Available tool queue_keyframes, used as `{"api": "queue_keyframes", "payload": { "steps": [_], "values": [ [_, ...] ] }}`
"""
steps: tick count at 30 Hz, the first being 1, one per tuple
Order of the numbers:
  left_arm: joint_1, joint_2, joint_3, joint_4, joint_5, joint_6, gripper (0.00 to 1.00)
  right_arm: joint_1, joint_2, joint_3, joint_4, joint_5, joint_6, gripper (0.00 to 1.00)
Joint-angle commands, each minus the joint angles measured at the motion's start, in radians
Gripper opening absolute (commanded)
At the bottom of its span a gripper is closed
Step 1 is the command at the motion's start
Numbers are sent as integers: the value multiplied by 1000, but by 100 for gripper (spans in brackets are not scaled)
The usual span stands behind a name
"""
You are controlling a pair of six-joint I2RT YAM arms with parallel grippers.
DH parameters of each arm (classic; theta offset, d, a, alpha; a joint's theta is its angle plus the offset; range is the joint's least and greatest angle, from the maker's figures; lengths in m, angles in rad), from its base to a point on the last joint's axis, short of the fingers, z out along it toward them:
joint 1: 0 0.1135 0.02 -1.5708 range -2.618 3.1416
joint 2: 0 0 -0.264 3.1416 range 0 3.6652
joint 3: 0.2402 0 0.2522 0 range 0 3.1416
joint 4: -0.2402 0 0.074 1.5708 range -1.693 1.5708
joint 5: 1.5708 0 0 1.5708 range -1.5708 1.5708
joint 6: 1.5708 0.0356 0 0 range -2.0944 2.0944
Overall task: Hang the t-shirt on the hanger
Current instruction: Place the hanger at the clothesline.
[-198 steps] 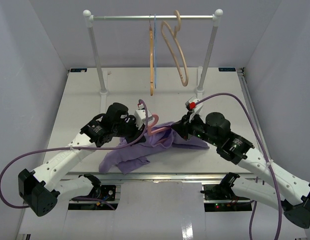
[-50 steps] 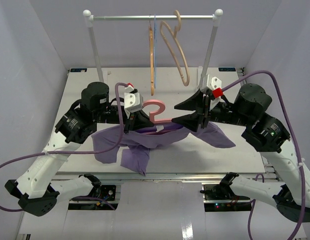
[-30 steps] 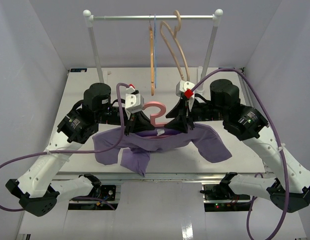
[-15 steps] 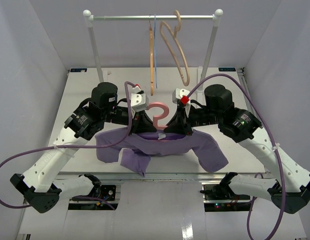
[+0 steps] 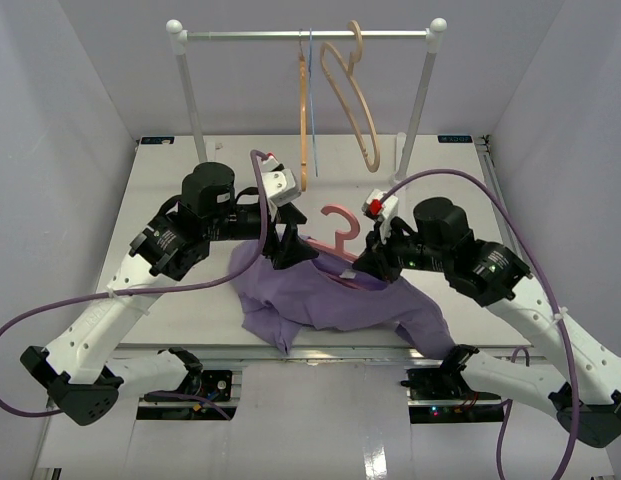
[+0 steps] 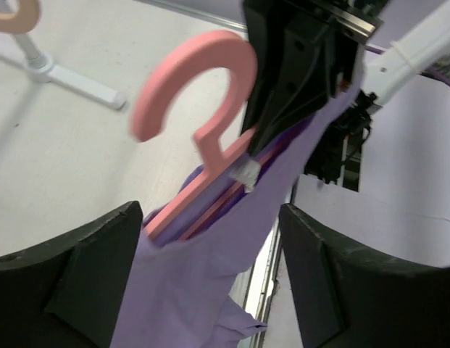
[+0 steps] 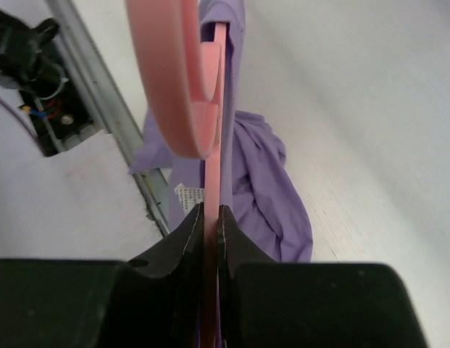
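Note:
The lavender t-shirt point(image 5: 320, 300) hangs on the pink hanger point(image 5: 340, 225) near the table's front edge, slanting down to the right. My right gripper point(image 5: 375, 262) is shut on the hanger's frame just below the hook. In the right wrist view its jaws pinch the thin pink bar point(image 7: 211, 196), with the t-shirt point(image 7: 264, 181) draped beyond. My left gripper point(image 5: 290, 250) stands open at the shirt's left shoulder. In the left wrist view its fingers point(image 6: 87, 283) spread wide either side of the loose fabric point(image 6: 203, 290), below the hanger hook point(image 6: 188, 80).
A clothes rack point(image 5: 305, 35) stands at the back of the table, carrying tan wooden hangers point(image 5: 355, 90) and a thin blue wire hanger point(image 5: 311, 100). Its foot point(image 6: 72, 80) shows in the left wrist view. The table's front edge point(image 5: 320, 350) lies just under the shirt.

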State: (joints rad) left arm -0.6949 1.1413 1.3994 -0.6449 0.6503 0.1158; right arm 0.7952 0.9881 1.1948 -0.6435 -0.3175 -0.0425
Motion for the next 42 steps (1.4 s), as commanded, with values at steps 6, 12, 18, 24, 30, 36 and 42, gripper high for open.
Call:
{"api": "queue_keyframes", "payload": {
  "steps": [6,12,18,24,30,36,42],
  "values": [
    [-3,-45,-19,76,-298,-141,94,-3,-269,-201,-153,470,236,8],
    [-3,-7,4,64,-352,-317,98,-4,-273,-192,-249,689,347,8],
    [-3,8,-72,118,-392,-401,98,-2,-183,-105,-300,929,412,8],
    [-4,-53,-315,318,-517,-475,98,-12,3,90,-156,1128,338,8],
    [-7,-109,-518,543,-496,-550,98,-89,176,322,76,1081,127,8],
    [-19,-153,-646,658,-541,-581,98,-199,370,550,114,925,18,8],
    [-31,-177,-765,781,-547,-612,98,-298,480,652,155,772,12,8]
  ]
}}
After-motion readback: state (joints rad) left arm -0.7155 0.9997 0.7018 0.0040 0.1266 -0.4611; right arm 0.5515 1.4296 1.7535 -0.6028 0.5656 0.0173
